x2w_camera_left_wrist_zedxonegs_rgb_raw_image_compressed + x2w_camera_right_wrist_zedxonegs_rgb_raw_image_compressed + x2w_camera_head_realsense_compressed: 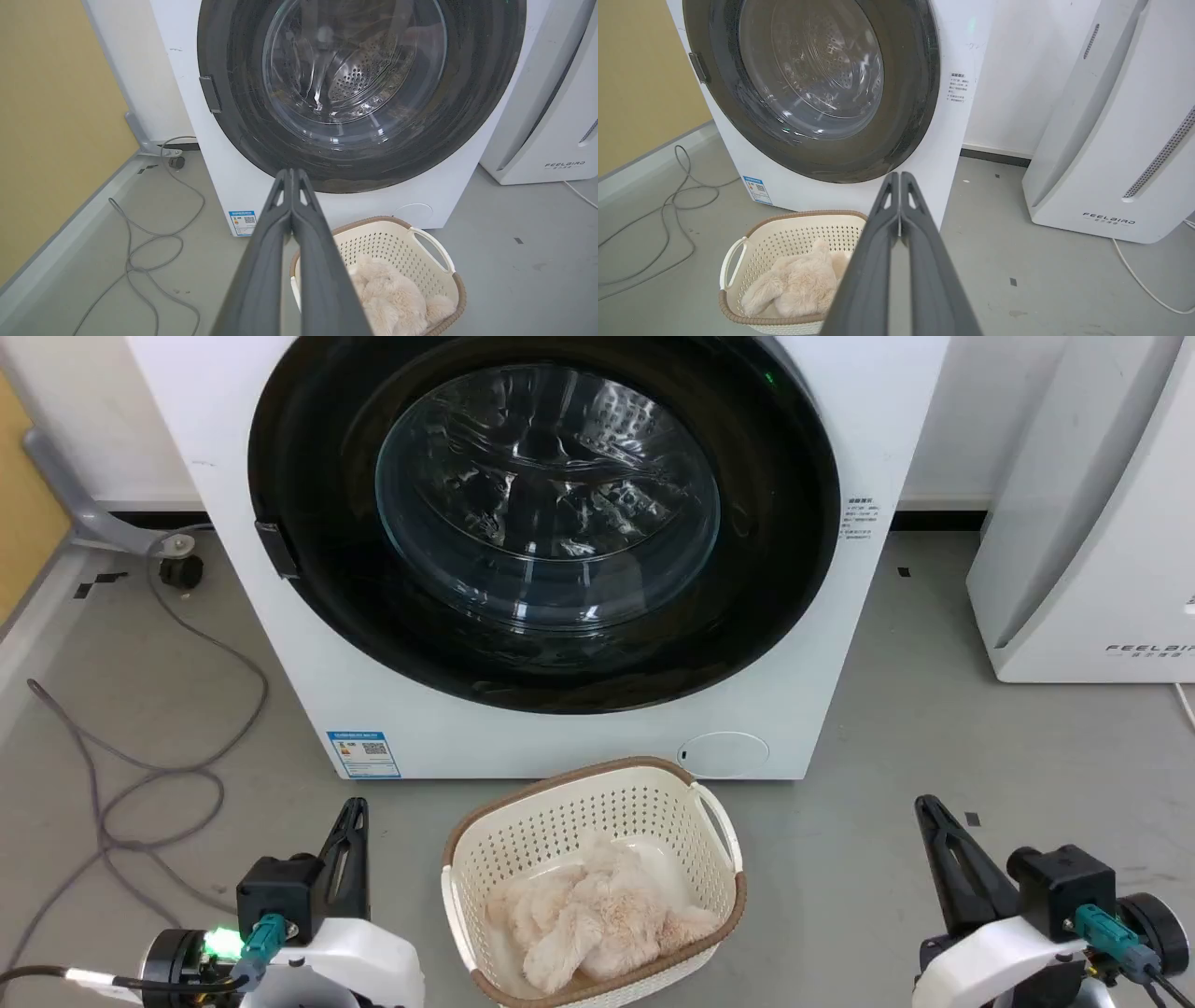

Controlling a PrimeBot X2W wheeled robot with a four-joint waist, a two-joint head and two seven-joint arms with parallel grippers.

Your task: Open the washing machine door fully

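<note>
The white washing machine (523,737) stands ahead on the grey floor, with a blue label (364,754) at its lower left corner. Its round glossy black door (308,457) with a bulging glass window (548,495) lies flat against the front, closed. A small dark tab (278,549) sits on the door's left edge. My left gripper (355,805) rests at lower left, shut and holding nothing, well short of the machine. My right gripper (924,803) is at lower right, also shut and holding nothing. The door (233,93) fills the upper left wrist view beyond the shut left gripper (291,171); the door (906,116) also shows beyond the right gripper (899,173).
A cream perforated basket (485,840) holding a fluffy beige cloth (588,915) sits on the floor just before the machine, between my grippers. Grey cables (168,765) loop over the floor at left. A white appliance marked FEELBIRD (1092,569) stands at right.
</note>
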